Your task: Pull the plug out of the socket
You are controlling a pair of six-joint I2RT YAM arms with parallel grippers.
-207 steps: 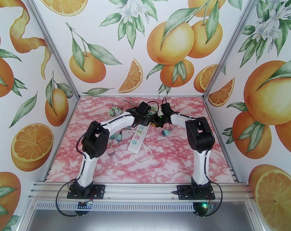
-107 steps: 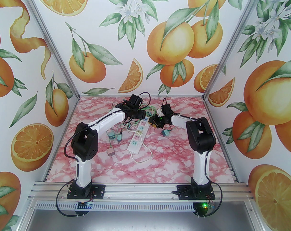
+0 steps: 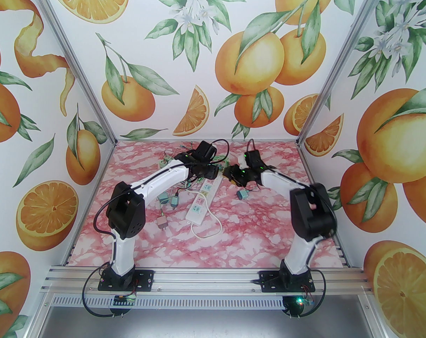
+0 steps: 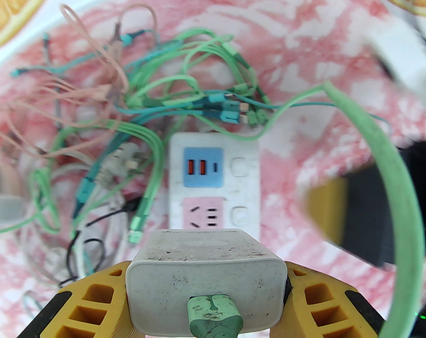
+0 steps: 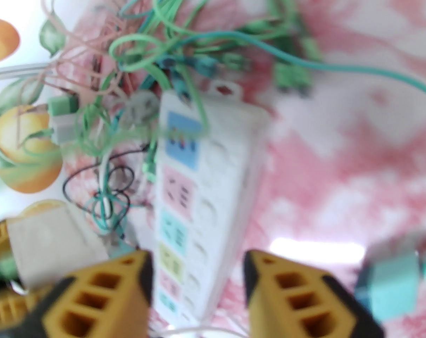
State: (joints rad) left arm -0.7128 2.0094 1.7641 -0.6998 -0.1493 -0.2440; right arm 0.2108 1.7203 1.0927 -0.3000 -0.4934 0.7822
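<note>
With the left gripper (image 4: 206,276) clamping the white plug (image 4: 206,259) and the right gripper (image 5: 197,259) hanging empty, jaws apart, by the power strip (image 4: 248,188), I'd be drawing straight away, minding the green cable (image 4: 385,160).

Below the left gripper (image 4: 206,276) and right gripper (image 5: 196,259) spreads a pink-and-white marbled tabletop (image 3: 255,231). Beyond them and to both sides rise 3 walls (image 3: 206,125) papered with oranges, leaves and white blossoms, joined by aluminium corner posts (image 3: 76,65), all evenly and brightly lit.
</note>
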